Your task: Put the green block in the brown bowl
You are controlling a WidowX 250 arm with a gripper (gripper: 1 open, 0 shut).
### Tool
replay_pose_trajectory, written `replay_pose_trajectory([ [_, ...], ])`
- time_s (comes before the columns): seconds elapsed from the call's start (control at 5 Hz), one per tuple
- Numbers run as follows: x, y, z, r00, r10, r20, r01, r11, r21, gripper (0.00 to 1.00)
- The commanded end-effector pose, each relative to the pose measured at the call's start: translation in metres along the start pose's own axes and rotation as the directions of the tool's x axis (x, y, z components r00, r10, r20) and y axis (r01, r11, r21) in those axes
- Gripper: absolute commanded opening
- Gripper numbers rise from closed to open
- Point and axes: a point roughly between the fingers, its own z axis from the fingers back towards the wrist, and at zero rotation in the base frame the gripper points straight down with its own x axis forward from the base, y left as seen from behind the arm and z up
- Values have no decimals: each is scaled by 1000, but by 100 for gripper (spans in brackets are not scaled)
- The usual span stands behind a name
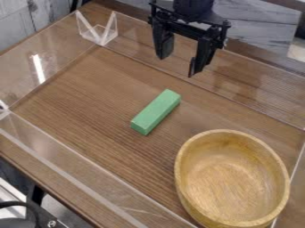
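The green block lies flat on the wooden table, roughly mid-frame, its long side running diagonally. Down at the lower right stands the brown bowl, a wide, shallow, light wooden dish with nothing in it. My gripper hangs above the table at the top centre, pointing down, its black fingers spread apart with nothing between them. It is behind and slightly right of the block, well clear of it.
A clear plastic wall rims the table on the left and front sides. A small clear stand sits at the back left. Bare wood table stretches left of the block.
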Motion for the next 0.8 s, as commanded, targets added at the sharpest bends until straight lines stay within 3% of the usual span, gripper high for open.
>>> replay_pose_trajectory([
  [0.0, -8, 11, -10, 1000, 3, 5, -3, 1000, -2, 100],
  [0.2, -28, 33, -40, 999, -28, 15, 28, 1000, -3, 100],
  [0.4, -42, 48, -60, 997, -49, 66, 49, 999, 4, 100],
  [0.6, -40, 49, -70, 995, -57, 86, 58, 998, -1, 100],
])
